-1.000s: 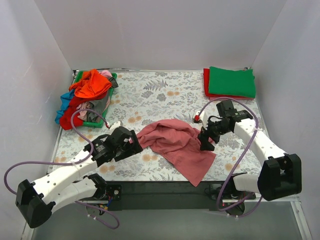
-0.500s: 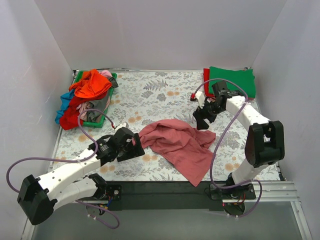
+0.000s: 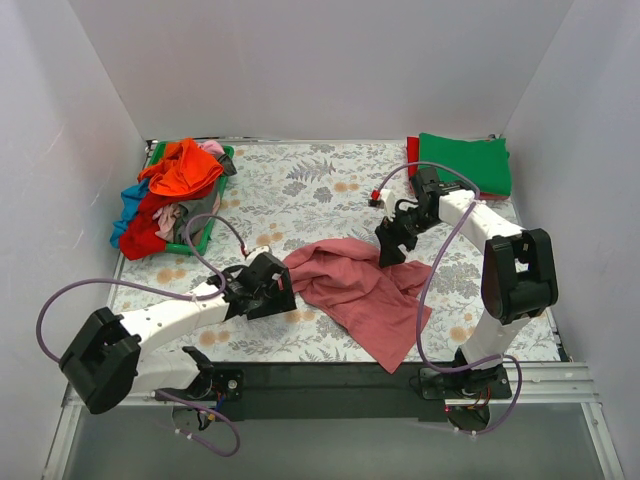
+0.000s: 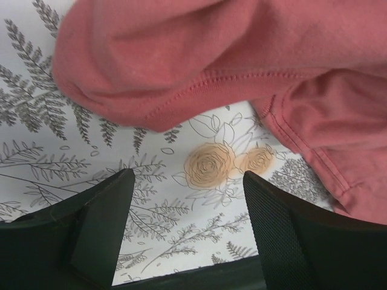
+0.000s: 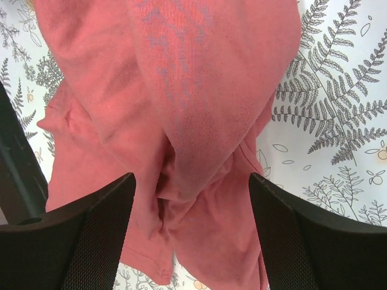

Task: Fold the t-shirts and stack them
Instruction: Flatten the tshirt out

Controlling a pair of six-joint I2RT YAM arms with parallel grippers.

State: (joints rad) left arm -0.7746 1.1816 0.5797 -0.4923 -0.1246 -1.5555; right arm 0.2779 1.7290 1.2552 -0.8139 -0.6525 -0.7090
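Note:
A crumpled dusty-rose t-shirt (image 3: 365, 285) lies in the middle of the floral table cover. My left gripper (image 3: 284, 296) is low at its left edge, jaws open. In the left wrist view the left gripper (image 4: 187, 175) has only printed cover between its fingers, and the shirt's hem (image 4: 199, 54) is just ahead. My right gripper (image 3: 388, 248) hovers at the shirt's upper right edge, open. In the right wrist view the right gripper (image 5: 192, 178) straddles a bunched fold of the shirt (image 5: 181, 90). A folded green t-shirt (image 3: 463, 163) lies on a red one (image 3: 411, 160) at the back right.
A green basket (image 3: 193, 245) at the back left holds a heap of orange, red, blue, pink and grey tees (image 3: 180, 170). White walls close in three sides. The right arm's purple cable (image 3: 435, 270) loops over the table's right part.
The right gripper moved back from the table's right side and left onto the shirt's upper right edge. The left gripper slid right to the shirt's left edge. Both jaws narrowed slightly.

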